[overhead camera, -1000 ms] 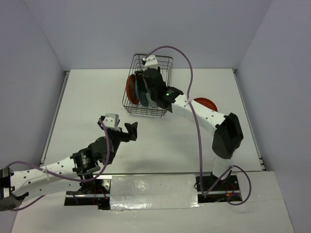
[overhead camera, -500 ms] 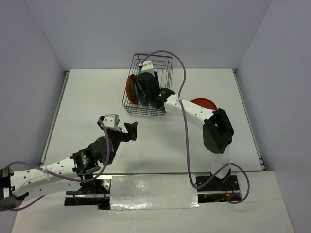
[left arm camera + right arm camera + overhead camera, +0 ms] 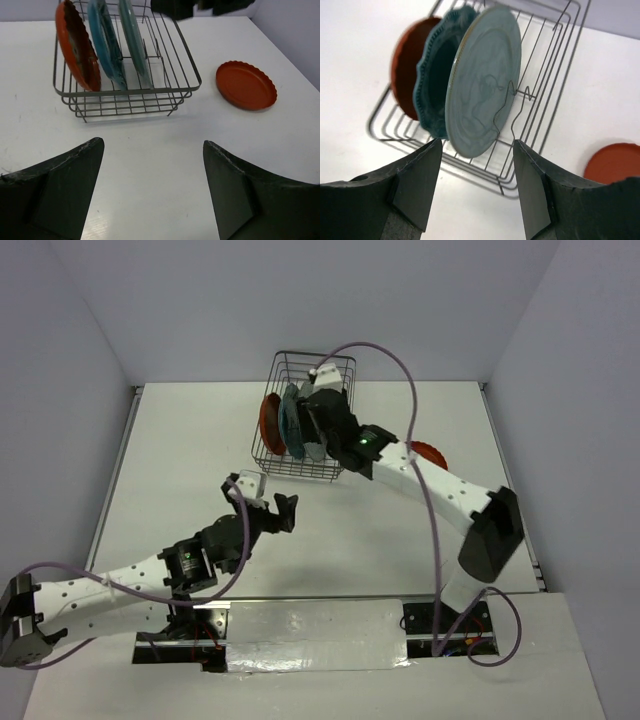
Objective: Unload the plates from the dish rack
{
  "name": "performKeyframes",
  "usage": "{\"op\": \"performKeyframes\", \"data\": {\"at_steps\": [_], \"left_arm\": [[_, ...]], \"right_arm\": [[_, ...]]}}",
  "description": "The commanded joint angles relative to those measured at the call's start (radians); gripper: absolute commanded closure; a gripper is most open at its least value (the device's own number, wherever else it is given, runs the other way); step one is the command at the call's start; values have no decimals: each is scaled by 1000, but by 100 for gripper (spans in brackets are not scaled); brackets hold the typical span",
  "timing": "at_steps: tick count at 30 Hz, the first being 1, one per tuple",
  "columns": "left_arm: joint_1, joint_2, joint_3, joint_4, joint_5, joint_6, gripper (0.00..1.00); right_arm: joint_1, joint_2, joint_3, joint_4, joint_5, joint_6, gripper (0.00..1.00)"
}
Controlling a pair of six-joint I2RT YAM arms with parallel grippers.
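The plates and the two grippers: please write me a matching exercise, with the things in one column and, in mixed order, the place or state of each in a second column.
Column one
1. teal-blue plate
2. pale grey-teal plate
3. left gripper
4. right gripper

Column two
a. open, at the dish rack
b. the middle one of three standing in the rack
c. open, over the table, apart from the rack
d. upright, beside the rack's empty slots

Pairs: 1-b, 2-d, 3-c, 4-a
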Motion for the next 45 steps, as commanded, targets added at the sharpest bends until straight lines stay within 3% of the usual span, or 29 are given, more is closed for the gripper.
{"op": "performKeyframes", "data": {"at_steps": [1, 3, 6, 11, 17, 20, 28, 38, 45], "left_arm": [[16, 92, 147, -65, 64, -46, 10], [50, 156, 231, -134, 145, -72, 22], [114, 239, 314, -187, 264, -106, 31], [253, 374, 456, -263, 365, -122, 52], [375, 546, 581, -297, 380, -88, 47], [389, 601, 630, -270, 391, -48, 39], [427, 793, 797, -318, 320, -40, 34], [505, 908, 863, -295, 385, -71, 35], [525, 966, 895, -237, 472, -43, 41]], "right_arm": [[4, -181, -31, -83, -38, 48, 34], [1, -278, -62, -129, -53, 115, 34], [-1, -439, -174, -163, -119, 195, 34], [-1, -711, -460, -45, -226, 243, 34], [4, -956, -635, 73, -312, 315, 34], [2, -1019, -723, 118, -314, 323, 34], [4, -1004, -740, 152, -343, 318, 34], [2, -1048, -748, 159, -383, 308, 34], [2, -1078, -754, 159, -367, 298, 34]]}}
